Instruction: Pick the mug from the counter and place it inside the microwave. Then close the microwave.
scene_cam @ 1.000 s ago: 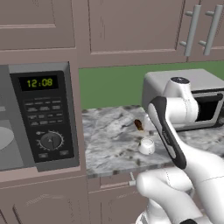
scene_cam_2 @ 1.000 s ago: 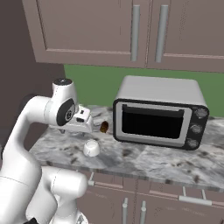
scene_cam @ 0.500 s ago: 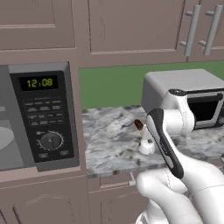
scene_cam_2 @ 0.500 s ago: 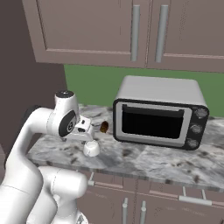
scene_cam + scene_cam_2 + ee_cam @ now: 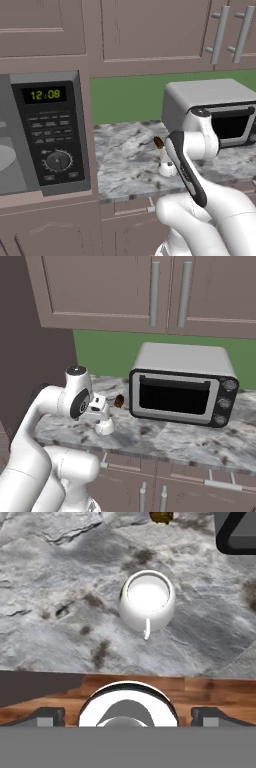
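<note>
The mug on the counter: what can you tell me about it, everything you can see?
The mug is small, squat, rounded and plain white, glossy like ceramic. It stands upright with its mouth open and looks empty; a thin handle sticks out toward the counter's front edge. It rests on the marbled counter, touching nothing else, with a small brown object some way behind it. The open fingers hover above it.

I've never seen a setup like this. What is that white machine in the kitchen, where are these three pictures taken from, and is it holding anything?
It is a white robot arm with a two-finger gripper, in a computer-rendered kitchen. Two pictures come from cameras behind the arm, on its left and right. The third looks down from the hand itself. On the marbled counter stand a small white mug, a little brown object and a grey toaster oven. The microwave is at the left. The gripper hangs open above the mug and holds nothing.
</note>
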